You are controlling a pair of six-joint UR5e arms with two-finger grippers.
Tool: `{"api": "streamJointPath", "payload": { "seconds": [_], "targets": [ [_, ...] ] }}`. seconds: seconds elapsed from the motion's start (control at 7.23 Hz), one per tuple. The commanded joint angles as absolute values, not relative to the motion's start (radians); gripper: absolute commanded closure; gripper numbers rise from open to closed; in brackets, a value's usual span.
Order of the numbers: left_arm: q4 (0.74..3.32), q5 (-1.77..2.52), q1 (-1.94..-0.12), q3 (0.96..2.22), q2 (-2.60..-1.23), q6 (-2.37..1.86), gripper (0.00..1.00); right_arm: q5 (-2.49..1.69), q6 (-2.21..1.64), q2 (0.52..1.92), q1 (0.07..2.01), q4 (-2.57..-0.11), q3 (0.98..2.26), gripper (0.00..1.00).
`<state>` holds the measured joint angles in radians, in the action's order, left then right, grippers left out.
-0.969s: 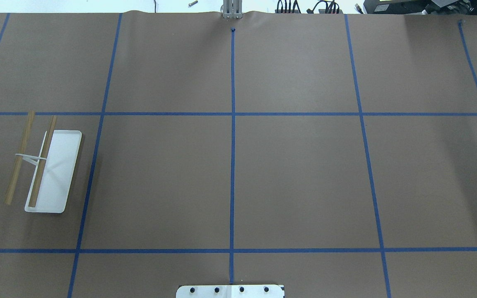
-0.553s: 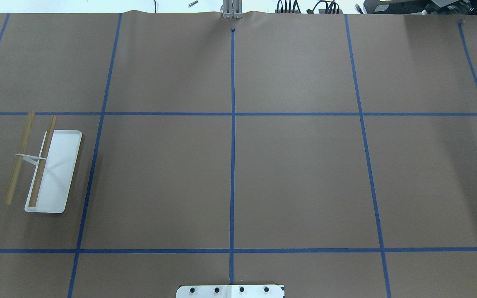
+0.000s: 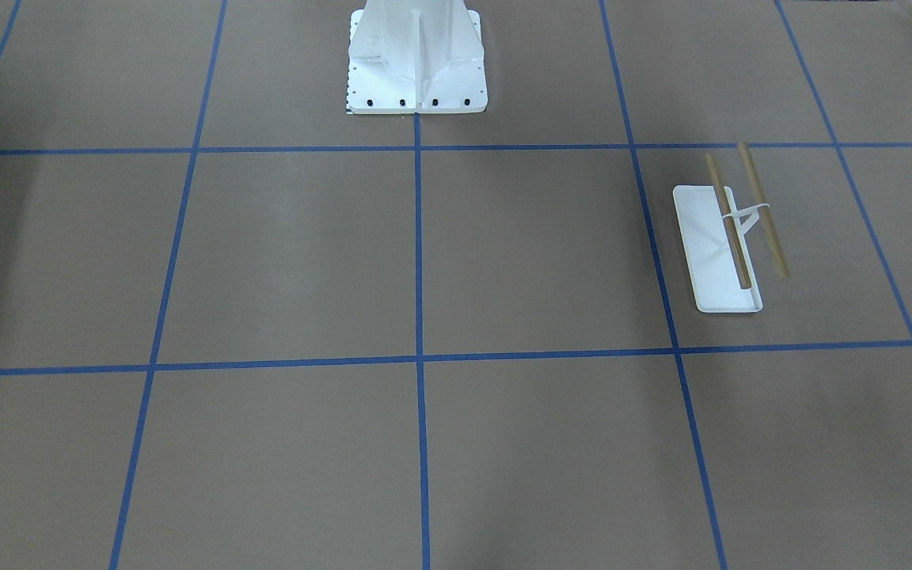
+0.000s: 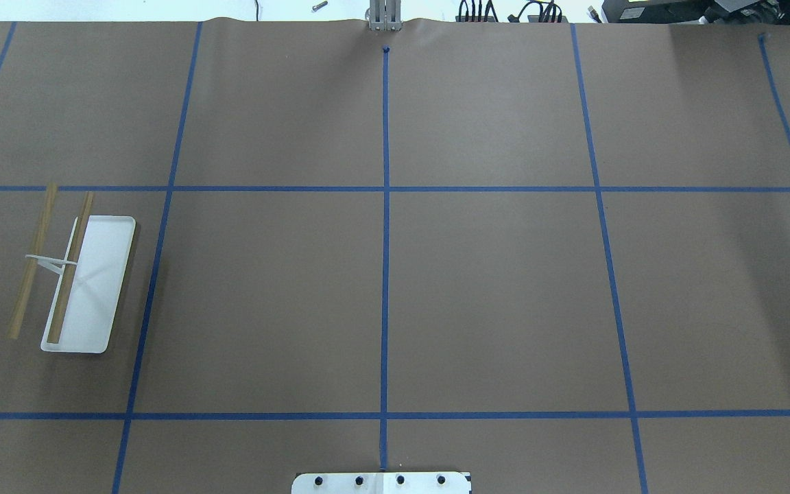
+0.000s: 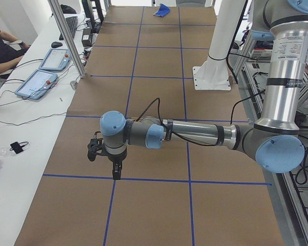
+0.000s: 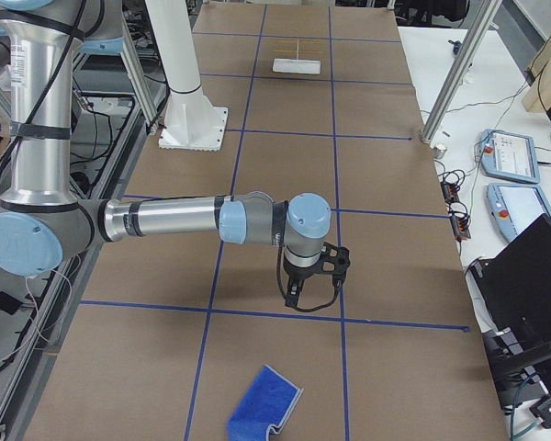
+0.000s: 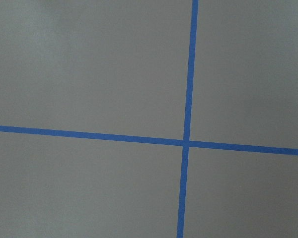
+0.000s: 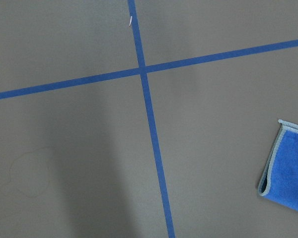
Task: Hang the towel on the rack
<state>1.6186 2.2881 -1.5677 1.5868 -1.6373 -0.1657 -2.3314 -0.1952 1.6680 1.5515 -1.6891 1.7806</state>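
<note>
The rack (image 4: pixel 86 285) stands at the table's left side with a white tray base, a forked post and two tan rods; it also shows in the front view (image 3: pixel 721 245) and far off in the right side view (image 6: pixel 297 64). The towel (image 6: pixel 264 404), royal blue with a grey border, lies folded near the table's right end, and its corner shows in the right wrist view (image 8: pixel 288 166). My right gripper (image 6: pixel 296 296) hangs above the table, short of the towel. My left gripper (image 5: pixel 115 173) hangs above a tape line. Both grippers show only in side views, so I cannot tell whether they are open or shut.
The white robot pedestal (image 3: pixel 416 55) is bolted at the table's near-robot edge. Blue tape lines (image 4: pixel 385 274) grid the brown table. Aluminium posts (image 5: pixel 66 36) and control tablets (image 6: pixel 510 156) stand on the operators' side, where a person (image 5: pixel 0 46) sits.
</note>
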Motion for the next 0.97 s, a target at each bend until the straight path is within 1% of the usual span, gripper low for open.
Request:
{"api": "streamJointPath", "payload": {
  "seconds": [0.0,0.83],
  "targets": [
    [1.615,2.287,-1.568,1.589,-1.638,-0.167,0.01,-2.332,-0.199,1.667,1.551,-1.689,1.782,0.0],
    [1.624,2.283,-1.568,1.598,-1.637,-0.173,0.02,-2.33,-0.201,1.661,1.551,-1.687,1.779,0.0]
  ]
}}
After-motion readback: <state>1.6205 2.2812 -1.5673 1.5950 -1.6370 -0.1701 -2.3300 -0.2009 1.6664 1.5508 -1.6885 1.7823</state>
